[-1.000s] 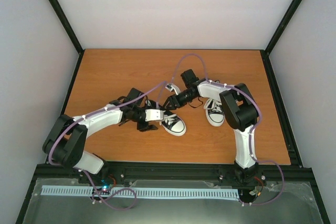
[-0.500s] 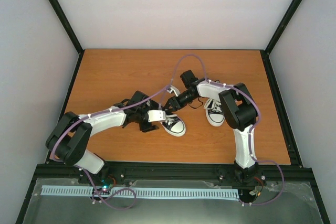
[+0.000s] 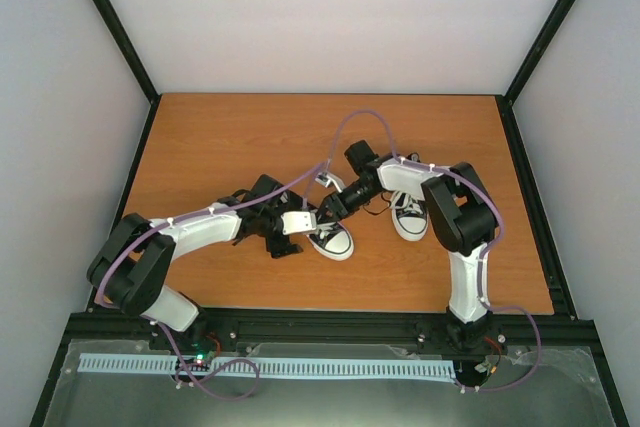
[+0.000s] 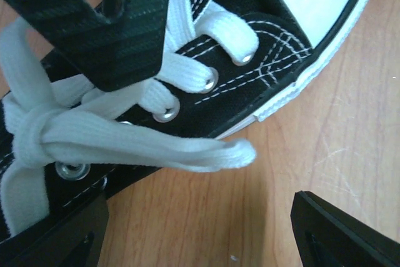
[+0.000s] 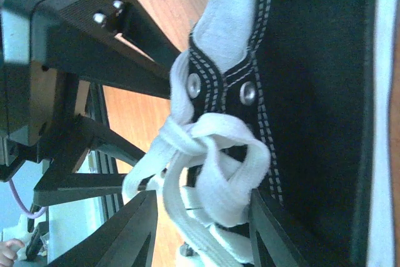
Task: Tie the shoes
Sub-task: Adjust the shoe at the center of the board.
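Two black shoes with white toe caps lie on the wooden table: one (image 3: 336, 241) in the middle, the other (image 3: 408, 217) to its right. Both grippers meet over the middle shoe (image 4: 269, 42). My left gripper (image 4: 200, 217) (image 3: 303, 230) is open wide at the edge of the middle shoe, with a white lace loop (image 4: 206, 154) lying just beyond its fingers, untouched. From the knot (image 4: 31, 129) that loop runs out sideways. My right gripper (image 5: 200, 236) (image 3: 326, 211) is partly closed, its fingers (image 5: 125, 236) flanking the knotted lace loops (image 5: 231, 173); the right finger touches a loop.
The table (image 3: 200, 147) is walled by white panels with black corner posts. A black rail (image 3: 340, 322) runs along the near edge by the arm bases. Purple cables loop over both arms. The right gripper's black finger (image 4: 112, 23) crosses the laces in the left wrist view.
My left gripper has widened its jaws. My right gripper has shifted a little sideways and its jaws have narrowed round the loops.
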Controlling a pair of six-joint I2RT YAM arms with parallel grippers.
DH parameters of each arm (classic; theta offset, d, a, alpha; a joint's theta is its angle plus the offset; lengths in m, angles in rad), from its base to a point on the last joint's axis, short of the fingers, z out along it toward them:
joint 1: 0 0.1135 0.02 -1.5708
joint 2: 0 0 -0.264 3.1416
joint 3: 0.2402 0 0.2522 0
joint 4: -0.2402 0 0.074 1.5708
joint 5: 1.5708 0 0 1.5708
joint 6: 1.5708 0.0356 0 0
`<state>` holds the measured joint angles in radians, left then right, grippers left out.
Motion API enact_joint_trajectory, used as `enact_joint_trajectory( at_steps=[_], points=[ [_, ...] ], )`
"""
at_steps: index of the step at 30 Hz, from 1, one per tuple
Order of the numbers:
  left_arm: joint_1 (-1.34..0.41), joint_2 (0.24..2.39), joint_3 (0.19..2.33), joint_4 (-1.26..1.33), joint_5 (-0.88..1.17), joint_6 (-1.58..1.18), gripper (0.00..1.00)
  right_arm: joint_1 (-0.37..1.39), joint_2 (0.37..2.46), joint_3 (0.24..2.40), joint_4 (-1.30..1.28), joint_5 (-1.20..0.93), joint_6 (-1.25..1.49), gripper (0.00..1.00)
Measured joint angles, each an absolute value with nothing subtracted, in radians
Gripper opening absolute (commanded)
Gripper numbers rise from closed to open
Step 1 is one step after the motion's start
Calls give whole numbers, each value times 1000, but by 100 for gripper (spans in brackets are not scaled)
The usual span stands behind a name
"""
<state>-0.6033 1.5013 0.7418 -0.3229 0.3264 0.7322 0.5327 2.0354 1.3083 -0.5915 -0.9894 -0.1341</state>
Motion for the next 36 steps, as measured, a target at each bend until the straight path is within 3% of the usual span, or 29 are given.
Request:
enact_joint_trajectory(
  at_steps=[23, 36],
  points=[
    [-604, 1502, 811, -366, 326, 646, 75, 534, 1923, 1294, -670, -914, -158, 52],
    [-625, 1480, 835, -431, 276, 617, 69, 510, 1860, 1183, -665, -657, -86, 44]
  ],
)
